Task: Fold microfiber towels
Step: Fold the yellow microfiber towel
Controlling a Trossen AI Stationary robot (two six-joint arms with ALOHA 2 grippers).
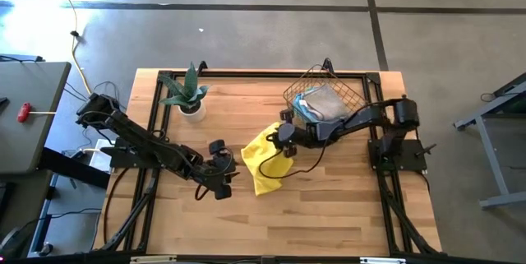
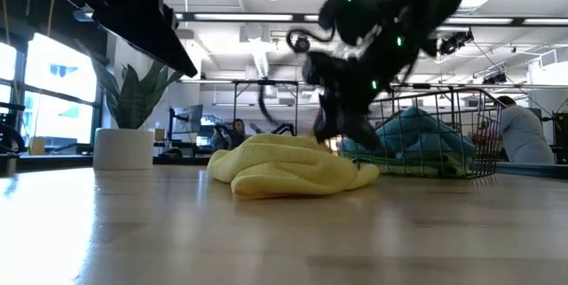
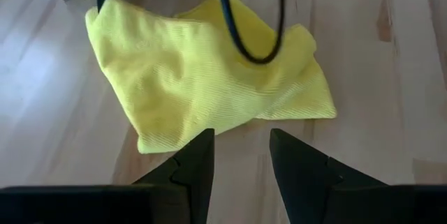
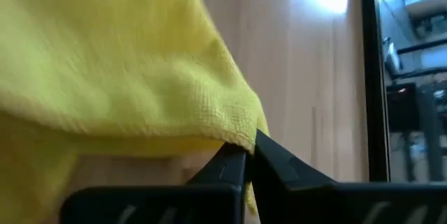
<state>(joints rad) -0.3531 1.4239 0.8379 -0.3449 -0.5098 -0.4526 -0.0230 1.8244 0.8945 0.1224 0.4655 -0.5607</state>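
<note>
**Ana:** Fingers first: the right gripper [image 4: 249, 155] has its fingers pinched together on a corner of the yellow microfiber towel [image 4: 119, 77], at the hem, low against the wooden surface [image 1: 329, 206].

**Ben:** And the left gripper [image 3: 241, 155]?

**Ana:** Its fingers stand part-way apart with nothing between them. It hovers just short of the towel's near edge, pointing straight at it.

**Ben:** So which way does the cloth lie from each?

**Ana:** From above, the yellow towel sits crumpled in the middle of the surface, between the two arms. Its long axis runs from the end under the right gripper down toward the front edge of the surface. The right gripper holds the end nearer the wire basket [image 1: 326, 98]; the free end lies closer to the left gripper.

**Ben:** Then the fold turns on that free end?

**Ana:** I judge so. With one corner pinned by the right, the left arm is the nearer one for the opposite corner, which is just ahead of its fingers.

**Ben:** The other towels?

**Ana:** Light blue and grey cloths are heaped in the basket, beyond the right arm. A potted plant [image 1: 187, 95] stands well clear.
</note>
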